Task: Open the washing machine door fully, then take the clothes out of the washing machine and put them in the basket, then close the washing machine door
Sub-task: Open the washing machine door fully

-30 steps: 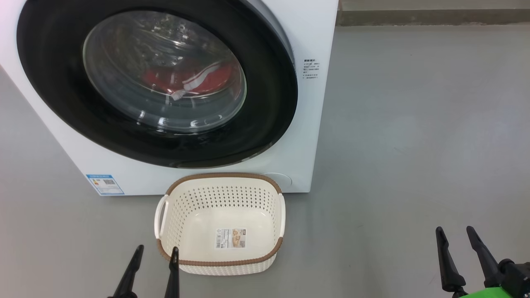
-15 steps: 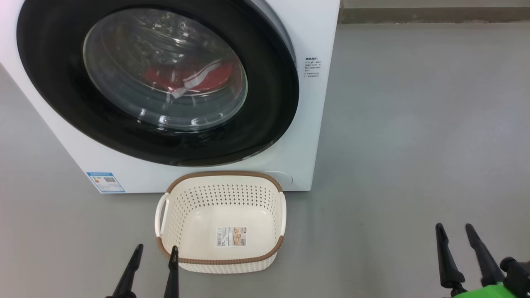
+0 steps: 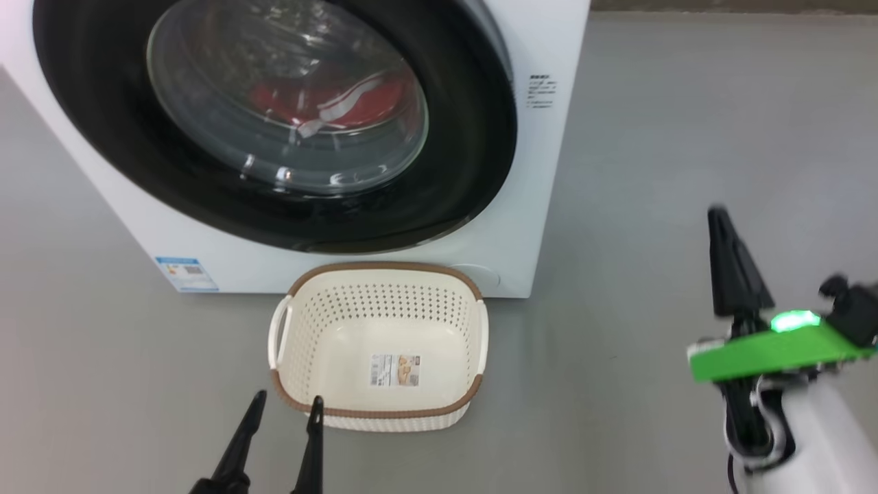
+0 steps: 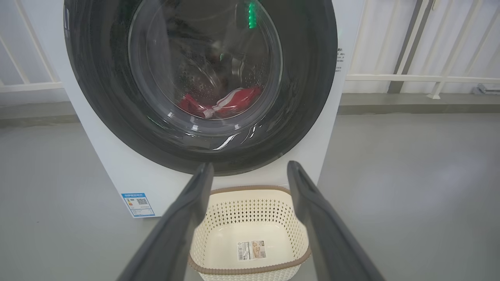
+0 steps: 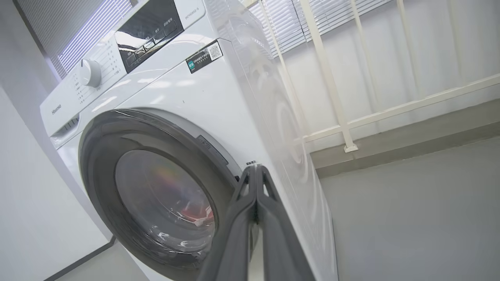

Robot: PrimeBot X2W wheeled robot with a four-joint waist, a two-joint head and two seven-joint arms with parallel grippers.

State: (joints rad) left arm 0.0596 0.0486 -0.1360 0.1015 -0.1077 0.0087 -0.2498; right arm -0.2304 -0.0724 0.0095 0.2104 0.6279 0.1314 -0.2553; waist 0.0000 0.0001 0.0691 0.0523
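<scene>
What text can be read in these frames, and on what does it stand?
"Hisense": control panel of the washing machine.
Model code on that panel: blurred.
Black QR sticker, blue label sticker, paper label in the basket, small print beside the washing machine door: too small to read.

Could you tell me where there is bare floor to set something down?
Free: the wide grey floor right of the washing machine and basket, up to the right end effector; also floor left of the basket, below the blue sticker. Crowded: basket close against the machine's front, left end effector at its near-left corner.
</scene>
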